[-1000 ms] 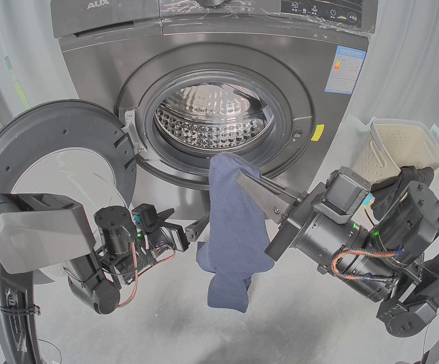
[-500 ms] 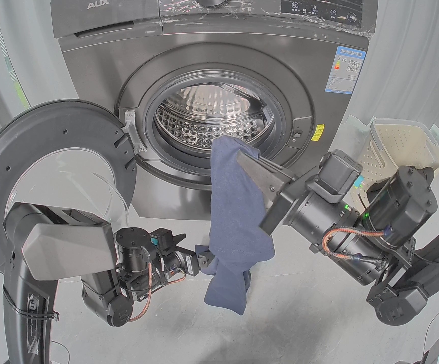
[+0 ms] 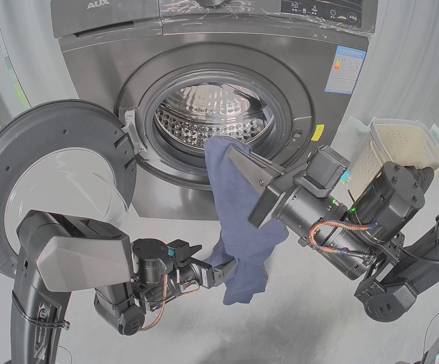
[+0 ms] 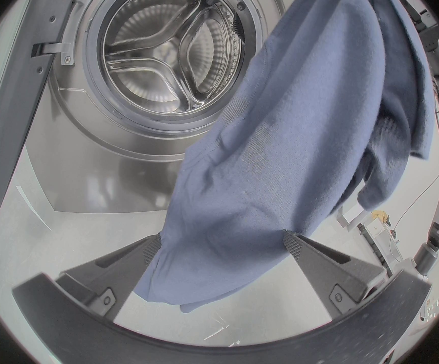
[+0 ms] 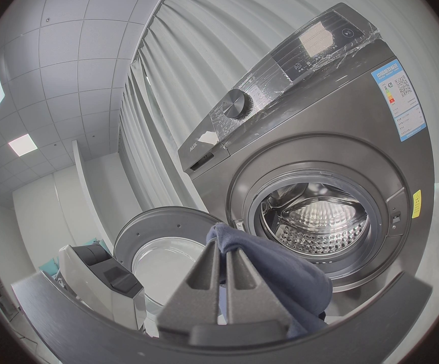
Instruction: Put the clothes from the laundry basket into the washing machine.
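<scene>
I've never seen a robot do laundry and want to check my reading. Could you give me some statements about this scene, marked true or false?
1. The right gripper is shut on the blue garment. True.
2. The washing machine's door is closed. False: it stands swung open.
3. The drum already holds clothes. False: it looks empty.
4. The left gripper is open, its fingers either side of the garment's hanging end. True.
5. The laundry basket stands on the robot's left. False: it is on the right.
</scene>
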Robot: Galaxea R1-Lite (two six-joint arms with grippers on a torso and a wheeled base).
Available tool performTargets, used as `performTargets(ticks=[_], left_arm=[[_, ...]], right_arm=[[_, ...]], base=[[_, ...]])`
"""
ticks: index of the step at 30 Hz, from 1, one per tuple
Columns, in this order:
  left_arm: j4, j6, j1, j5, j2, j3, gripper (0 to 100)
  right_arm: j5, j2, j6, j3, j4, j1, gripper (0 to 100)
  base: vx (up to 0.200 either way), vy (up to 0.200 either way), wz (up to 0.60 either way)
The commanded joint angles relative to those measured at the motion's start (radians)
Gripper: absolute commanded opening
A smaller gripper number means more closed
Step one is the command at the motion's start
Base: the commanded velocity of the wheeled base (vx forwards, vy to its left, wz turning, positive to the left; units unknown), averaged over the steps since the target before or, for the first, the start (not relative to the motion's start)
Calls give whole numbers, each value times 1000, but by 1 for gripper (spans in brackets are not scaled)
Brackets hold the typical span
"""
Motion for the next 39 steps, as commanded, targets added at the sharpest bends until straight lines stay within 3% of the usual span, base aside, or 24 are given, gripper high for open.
performTargets(ticks=[1,13,18,39], left_arm=[[-1,-3,-9,0,18,-14,100],[-1,4,78,46,17,-17,100],[-2,3,106,46,4,-23,100],[-1,3,117,43,139,-164,100]], right_arm=[[0,1,0,2,-4,2,0],[5,-65,0,111,-11,0,0],[29,-77,0,137,-14,-9,0],[32,-63,1,79,-12,26,0]], base=[[0,0,0],[0,0,0],[0,0,0],[0,0,0]])
